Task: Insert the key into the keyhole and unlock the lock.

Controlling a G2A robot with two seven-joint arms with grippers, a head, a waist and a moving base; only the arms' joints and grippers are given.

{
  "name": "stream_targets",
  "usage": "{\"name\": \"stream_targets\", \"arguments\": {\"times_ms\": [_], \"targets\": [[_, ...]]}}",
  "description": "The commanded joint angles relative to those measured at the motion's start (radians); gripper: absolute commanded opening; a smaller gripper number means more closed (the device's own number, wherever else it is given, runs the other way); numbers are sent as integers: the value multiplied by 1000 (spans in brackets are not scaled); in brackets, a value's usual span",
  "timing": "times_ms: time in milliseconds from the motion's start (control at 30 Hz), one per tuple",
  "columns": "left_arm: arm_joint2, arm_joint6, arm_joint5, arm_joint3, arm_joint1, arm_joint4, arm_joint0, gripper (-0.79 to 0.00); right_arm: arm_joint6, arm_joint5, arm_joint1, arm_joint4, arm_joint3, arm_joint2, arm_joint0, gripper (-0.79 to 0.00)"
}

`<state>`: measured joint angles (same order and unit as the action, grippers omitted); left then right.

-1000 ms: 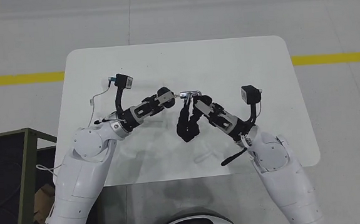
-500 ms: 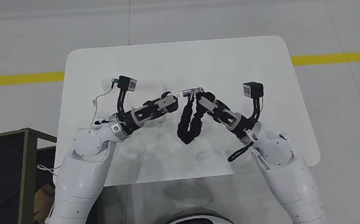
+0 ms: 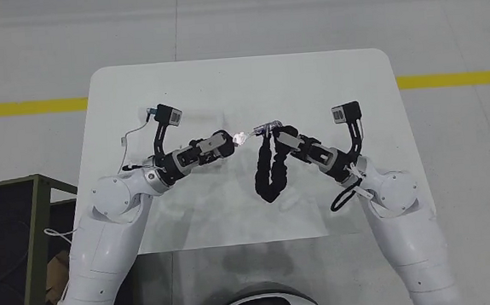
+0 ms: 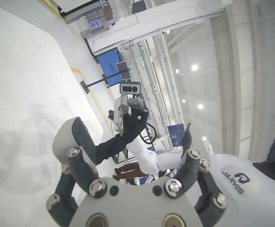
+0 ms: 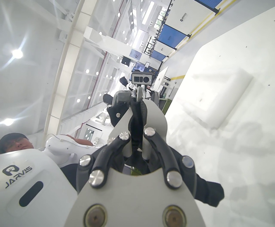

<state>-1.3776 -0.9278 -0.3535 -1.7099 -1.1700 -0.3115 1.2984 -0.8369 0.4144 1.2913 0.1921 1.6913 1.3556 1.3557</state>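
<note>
The lock is a black cable lock (image 3: 270, 169) with a silver head (image 3: 265, 127), held up above the middle of the table. My right gripper (image 3: 280, 135) is shut on it, with the black cable pinched between its fingers (image 5: 153, 111). The key (image 4: 123, 108) sits in the head's keyhole and its ring (image 4: 121, 122) hangs down. In the top view the key and ring (image 3: 242, 137) glint between the two grippers. My left gripper (image 3: 229, 142) stands just left of the key, open, with nothing between its pads (image 4: 81, 135).
The white table (image 3: 138, 92) has rounded corners and yellow floor tape runs behind it. Pale patches of light and shadow lie on the table near the robot. A dark bin (image 3: 15, 228) stands off the table's left side.
My left gripper has let go of the key and drawn back a little to the left. The right arm has carried the lock to the right, and the cable loop swung with it.
</note>
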Motion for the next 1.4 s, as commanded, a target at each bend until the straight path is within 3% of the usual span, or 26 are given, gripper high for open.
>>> {"name": "stream_targets", "arguments": {"times_ms": [0, 33, 67, 500, 867, 967, 1200, 1367], "targets": [[5, 2, -5, -1, 0, 13, 2, -671, -2, -12, -1, 5, 1, -3, -1, -785], [7, 0, -5, -1, 0, 12, 2, -770, -5, -16, -2, -2, 1, -4, -2, -785], [9, -1, -8, -2, 0, 17, 2, -785, -3, -18, -3, -6, 1, -5, -2, -785], [27, 67, -94, -17, 0, 183, 8, -785, 7, -43, -10, 6, 5, -9, -2, -785], [30, 70, -94, -16, -1, 188, 10, -785, 20, -47, -10, 5, 15, -11, 11, -785], [12, 147, -179, -72, 3, 411, 26, -785, 42, -55, -12, -4, 35, -9, 25, -785], [24, 314, -322, -110, 1, 713, 55, -785, 52, -56, -18, -1, 43, -3, 30, -785], [25, 503, -404, -136, -3, 970, 76, -785, 50, -57, -22, -1, 41, -1, 31, -785]]}}
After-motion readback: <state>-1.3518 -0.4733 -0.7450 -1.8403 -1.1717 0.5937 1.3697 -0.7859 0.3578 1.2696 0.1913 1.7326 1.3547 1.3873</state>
